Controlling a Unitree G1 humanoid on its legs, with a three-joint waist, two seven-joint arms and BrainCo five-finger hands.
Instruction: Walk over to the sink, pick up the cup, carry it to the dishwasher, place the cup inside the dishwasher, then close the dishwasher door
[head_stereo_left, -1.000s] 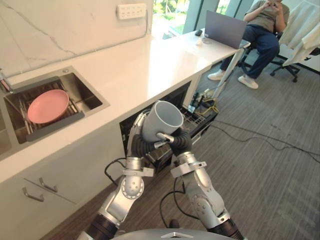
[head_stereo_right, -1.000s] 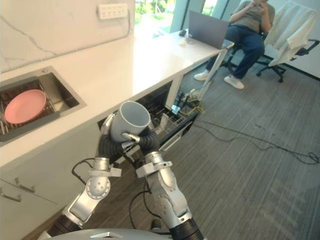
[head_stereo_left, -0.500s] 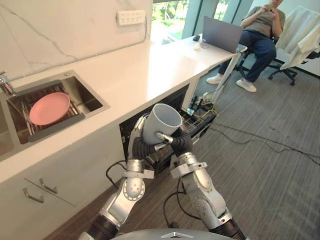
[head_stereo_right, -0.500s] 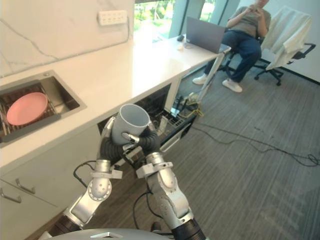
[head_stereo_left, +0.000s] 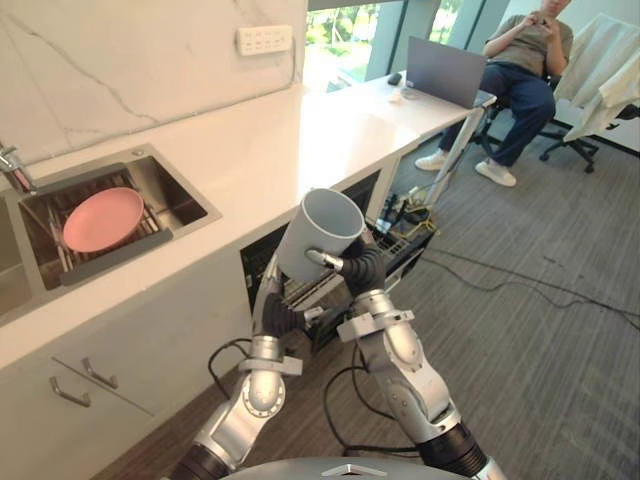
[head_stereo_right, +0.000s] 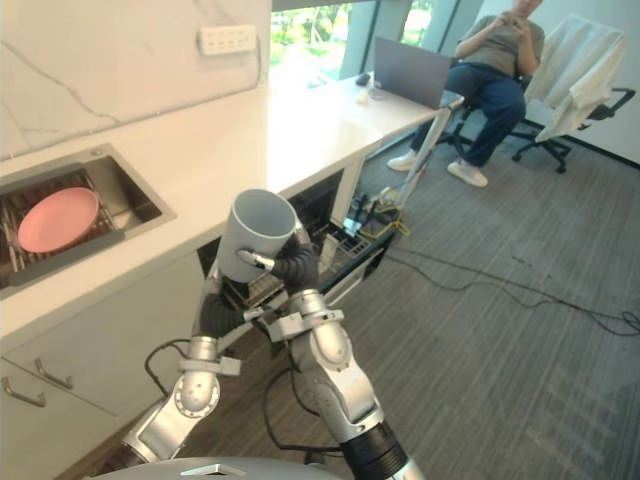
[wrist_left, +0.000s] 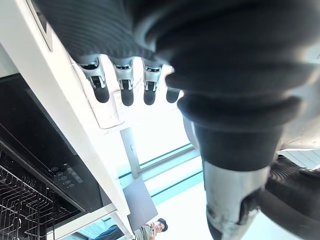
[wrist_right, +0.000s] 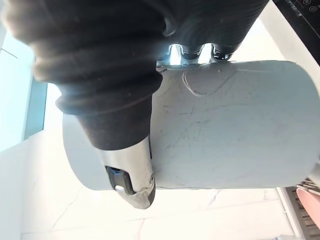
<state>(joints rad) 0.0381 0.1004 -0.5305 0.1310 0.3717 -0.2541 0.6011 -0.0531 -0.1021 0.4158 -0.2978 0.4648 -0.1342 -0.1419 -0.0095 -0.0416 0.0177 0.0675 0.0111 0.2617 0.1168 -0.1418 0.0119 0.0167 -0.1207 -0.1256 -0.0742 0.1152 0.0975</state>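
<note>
Pink plate (head_stereo_left: 102, 218) seen in sink (head_stereo_left: 172, 190) at 9 o'clock, set in white worktop (head_stereo_left: 290, 130). Left robot hand (head_stereo_left: 270, 302) held just below cup (head_stereo_left: 318, 230), fingers (wrist_left: 123, 86) straight, nothing gripped. Cup raised at centre, tilted, clamped by right robot hand (head_stereo_left: 352, 268) at its 5 o'clock. Open dishwasher (head_stereo_left: 402, 236) seen beyond, under worktop. Person (head_stereo_left: 525, 50) seated at 1 o'clock.

Right robot hand (wrist_right: 112, 85) curled round a pale grey cup (wrist_right: 235, 125), thumb across its side, pink plate (wrist_right: 309, 199) edge beyond.

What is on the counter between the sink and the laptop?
Bare white countertop from the sink almost to the laptop, where two small items sit; the left eye view shows it.
</note>
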